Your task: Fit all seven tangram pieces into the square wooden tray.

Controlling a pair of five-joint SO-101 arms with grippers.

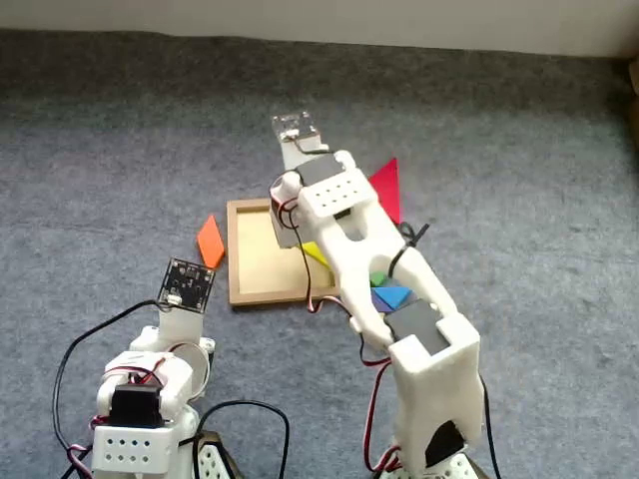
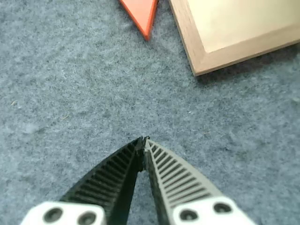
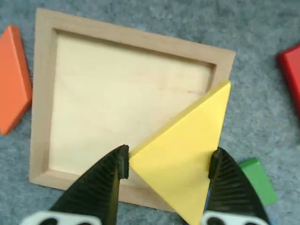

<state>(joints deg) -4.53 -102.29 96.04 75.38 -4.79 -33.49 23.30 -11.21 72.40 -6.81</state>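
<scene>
The square wooden tray (image 1: 240,254) lies on the grey carpet with nothing flat inside it. My right gripper (image 3: 168,161) hangs over the tray's corner, shut on the yellow triangle (image 3: 183,150), which is held in the air above the tray rim (image 3: 42,93). An orange parallelogram (image 1: 211,241) lies just outside the tray's left edge. The red triangle (image 1: 387,187) lies off the far right corner. Green (image 1: 378,278) and blue (image 1: 391,296) pieces peek out from under the right arm. My left gripper (image 2: 142,140) is shut and holds nothing, low over bare carpet short of the tray's near corner (image 2: 225,54).
Open carpet surrounds the tray on the far side and at the left. The right arm (image 1: 399,289) stretches over the pieces at the tray's right. Cables loop on the carpet by both arm bases.
</scene>
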